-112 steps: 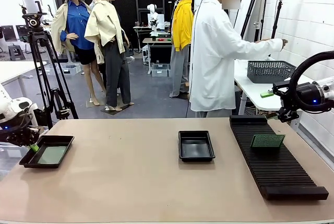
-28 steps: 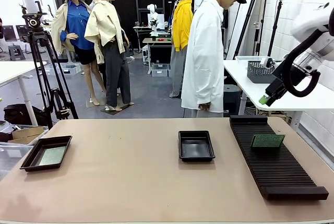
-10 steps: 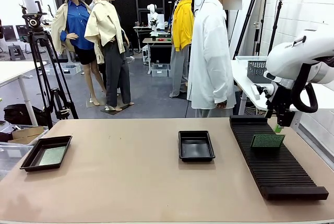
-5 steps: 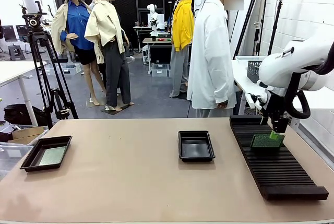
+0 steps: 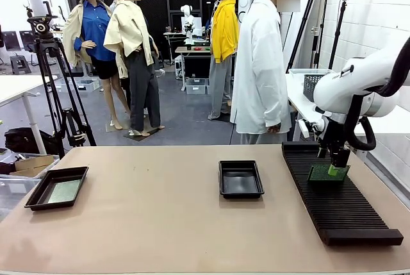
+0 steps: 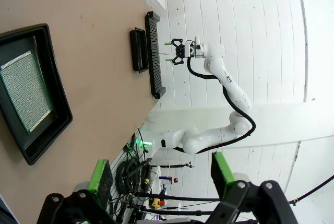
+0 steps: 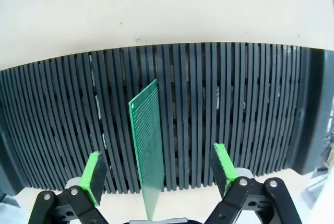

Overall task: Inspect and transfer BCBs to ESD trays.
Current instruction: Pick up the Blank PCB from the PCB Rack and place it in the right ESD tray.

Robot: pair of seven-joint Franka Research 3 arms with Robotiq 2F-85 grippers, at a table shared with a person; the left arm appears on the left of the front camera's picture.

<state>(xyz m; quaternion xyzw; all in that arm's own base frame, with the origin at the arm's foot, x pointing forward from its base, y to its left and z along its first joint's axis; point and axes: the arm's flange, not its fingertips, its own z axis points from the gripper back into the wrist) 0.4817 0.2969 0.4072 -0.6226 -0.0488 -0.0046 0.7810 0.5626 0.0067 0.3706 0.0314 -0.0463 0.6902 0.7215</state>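
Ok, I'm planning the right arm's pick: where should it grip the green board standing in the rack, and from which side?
Probably the upper edge of the green board, from straight above. It stands on edge in a slot of the black rack, so only its upper part is free; the open right gripper straddles it, pads facing its flat faces.

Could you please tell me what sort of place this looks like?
Probably a robotics lab or test workshop: a white robot arm reaches over a slotted black rack holding a green circuit board, and a camera tripod stands on the open floor behind.
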